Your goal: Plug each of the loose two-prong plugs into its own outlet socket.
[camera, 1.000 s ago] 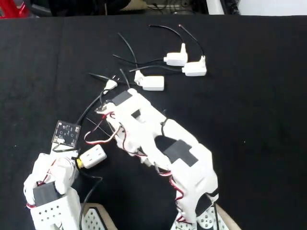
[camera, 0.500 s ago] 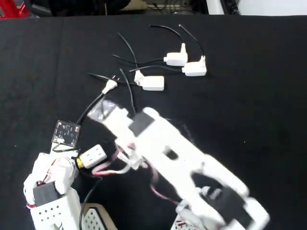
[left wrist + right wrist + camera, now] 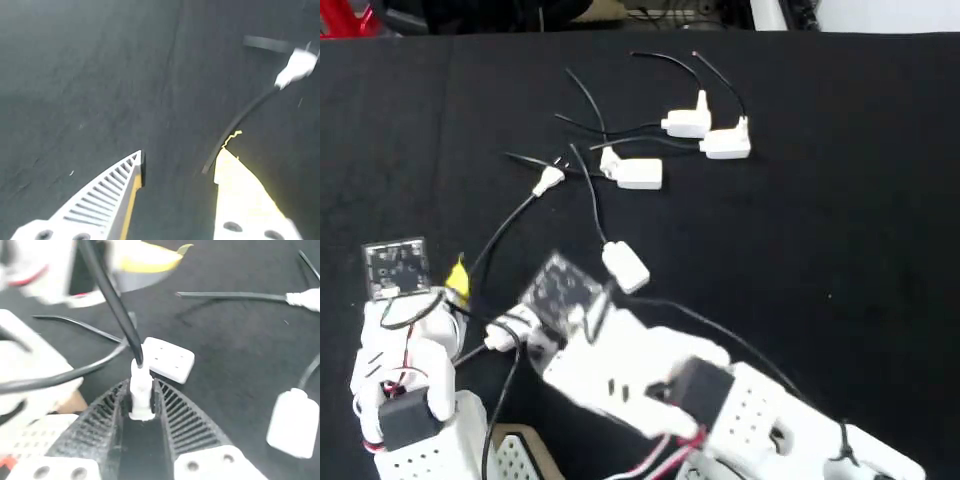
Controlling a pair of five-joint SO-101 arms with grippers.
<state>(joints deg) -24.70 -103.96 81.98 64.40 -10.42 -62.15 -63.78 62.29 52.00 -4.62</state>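
The right claw [image 3: 140, 384] grasps a white plug [image 3: 140, 401], just beside the white socket [image 3: 168, 359]. The left claw [image 3: 180, 160] is spread apart, holding nothing, near that socket.

- The black worktop [image 3: 880, 260] carries everything.
- On its far side lie a far socket block [image 3: 686, 123] and a right socket block [image 3: 726, 144] just beside it. A left socket block [image 3: 638, 174] lies near them. Each has a black cord.
- A loose plug [image 3: 550, 181] lies left of these.
- A middle block [image 3: 625, 266] lies corded near the centre.
- A bare outlet socket [image 3: 168, 359] lies flat, holes up.
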